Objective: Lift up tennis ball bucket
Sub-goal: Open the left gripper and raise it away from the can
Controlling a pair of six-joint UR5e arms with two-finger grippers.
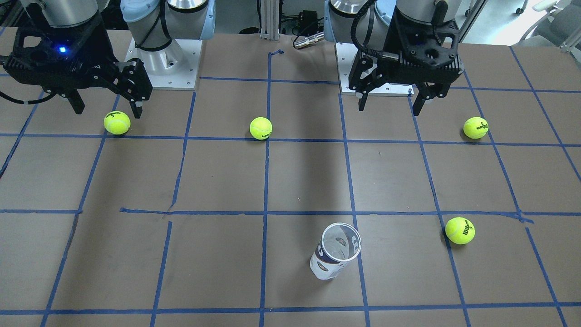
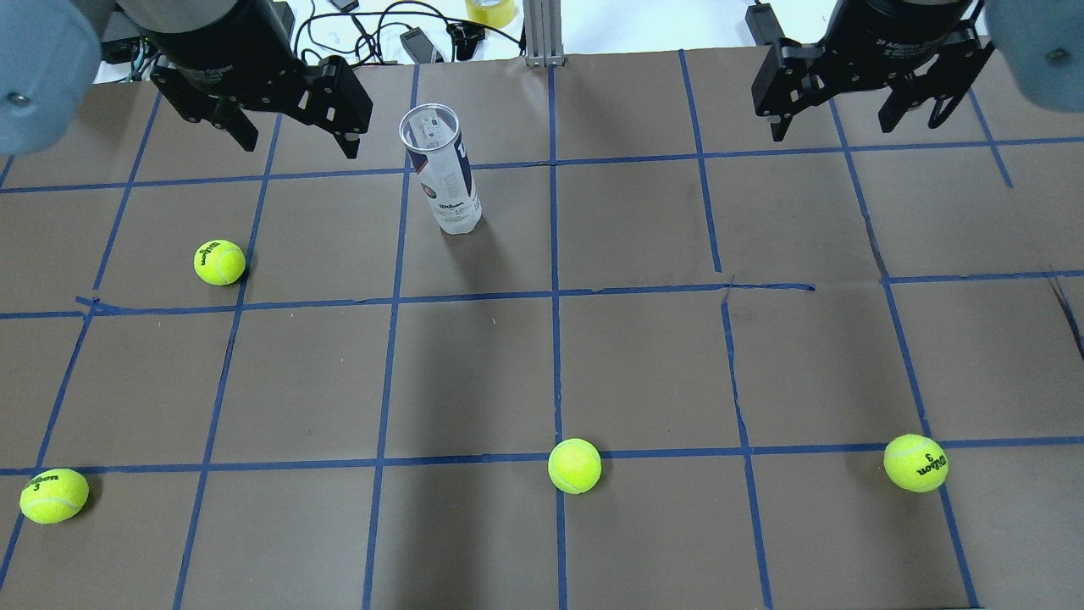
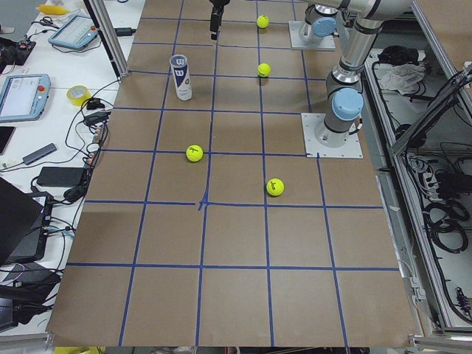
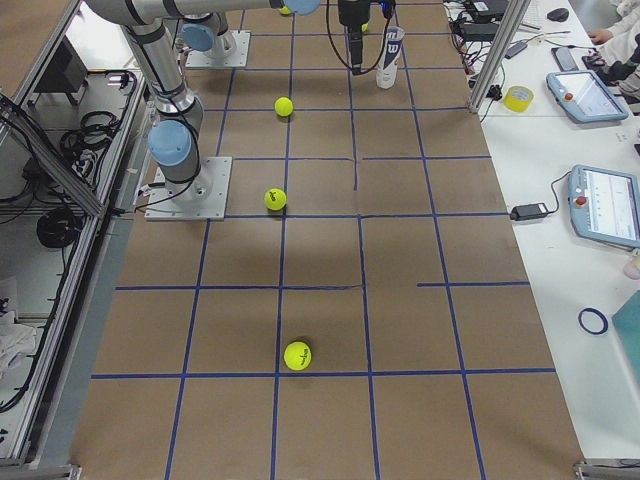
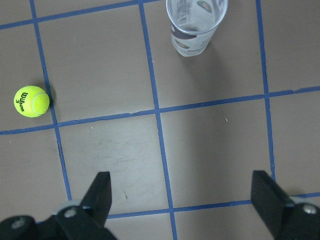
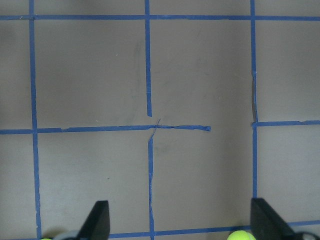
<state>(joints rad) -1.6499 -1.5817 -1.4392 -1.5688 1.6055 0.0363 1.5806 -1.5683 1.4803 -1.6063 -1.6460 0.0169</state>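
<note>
The slim clear-plastic tennis ball bucket (image 2: 445, 174) with a white, navy-swooshed label stands upright, open mouth up, on the brown paper-covered bench (image 2: 644, 364) gridded with blue tape. It is near the far edge, on the operators' side, a little left of the middle. The left gripper (image 2: 301, 146) hangs above the bench's left half, apart from the bucket, jaws spread wide and holding nothing. The right gripper (image 2: 832, 131) hangs over the right half, likewise gaping and empty. A yellow-green felt tennis ball (image 2: 219, 262) lies towards the left edge, well apart from the bucket.
</note>
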